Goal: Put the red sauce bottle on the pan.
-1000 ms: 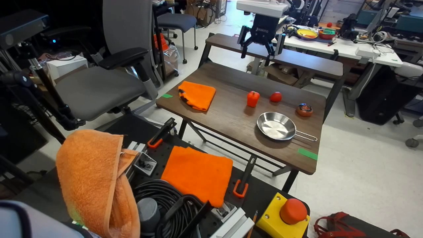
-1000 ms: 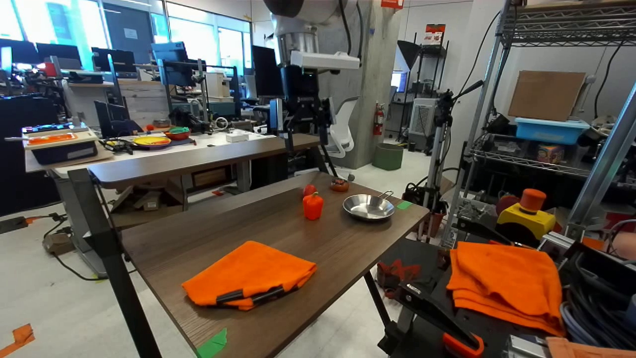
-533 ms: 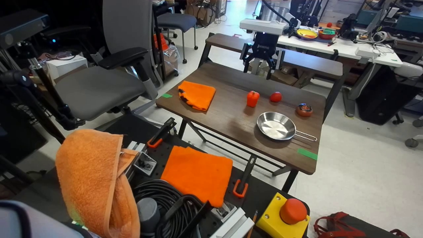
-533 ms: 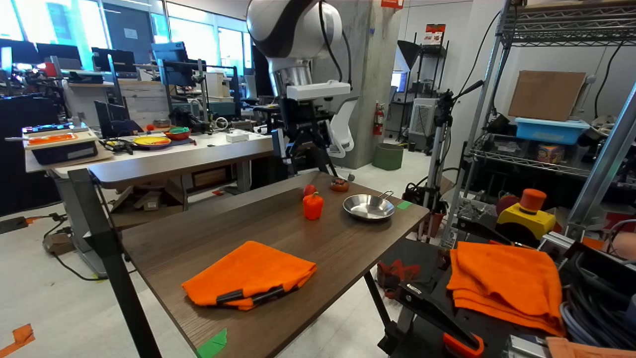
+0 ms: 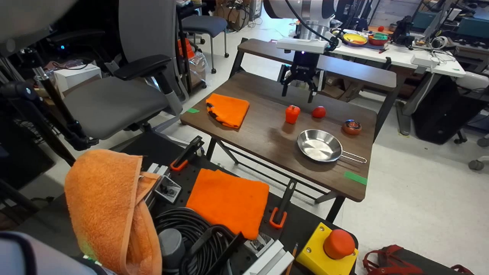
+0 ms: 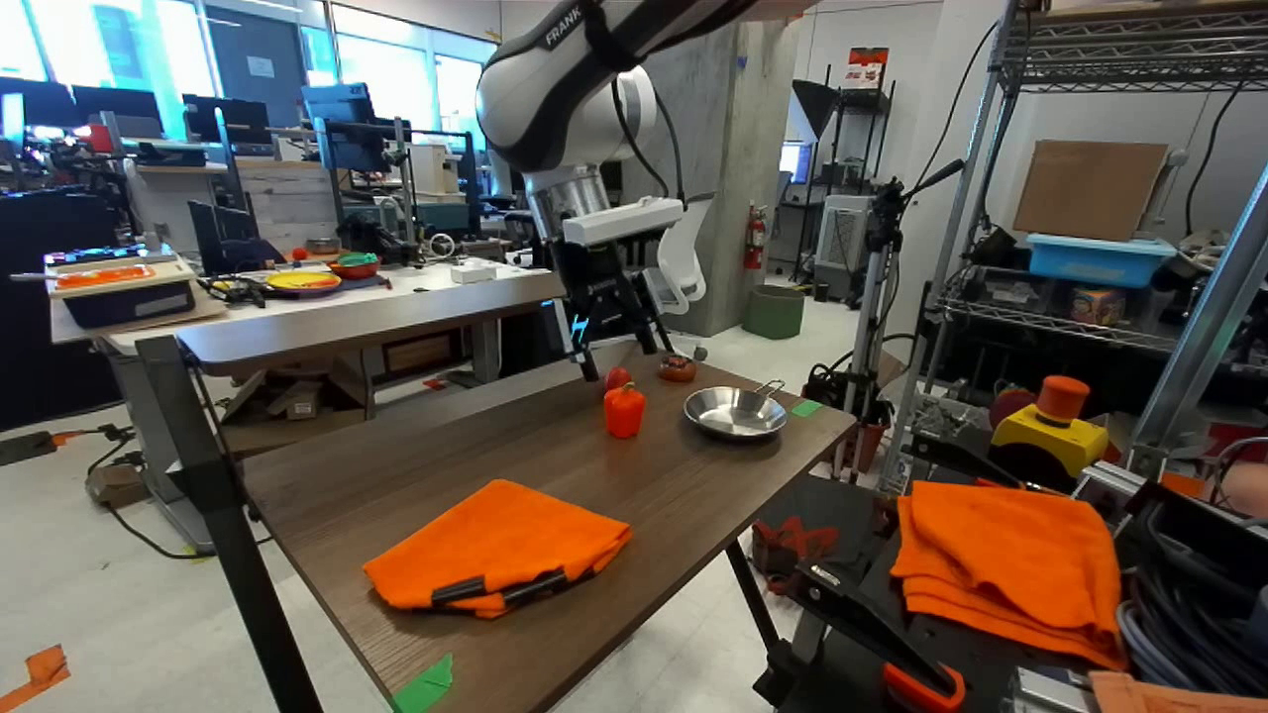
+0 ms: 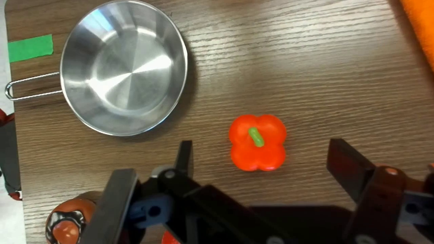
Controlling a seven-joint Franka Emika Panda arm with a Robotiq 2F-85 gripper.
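Note:
The red sauce bottle [image 5: 292,114] is a small squat bright-red, pepper-shaped thing with a green stem. It stands upright on the brown table and also shows in an exterior view [image 6: 624,411] and in the wrist view [image 7: 268,157]. My gripper [image 5: 298,95] is open and empty, in the air above the table toward its shelf side. In the wrist view the bottle shows between the two spread fingers [image 7: 184,157], beyond their tips and apart from them. The shiny silver pan [image 5: 320,145] lies near the bottle; its inside [image 7: 130,67] holds nothing.
A smaller round red item [image 5: 318,112] lies beside the bottle, mostly hidden by the gripper in the wrist view. A brownish-red object [image 5: 352,129] sits near the table's end. A folded orange cloth [image 6: 500,545] lies at the opposite end. A raised shelf [image 5: 355,72] runs along one side.
My gripper has come down from above the raised shelf's level toward the table, nearer the bottle. It stays open. The bottle, pan and other objects have not moved.

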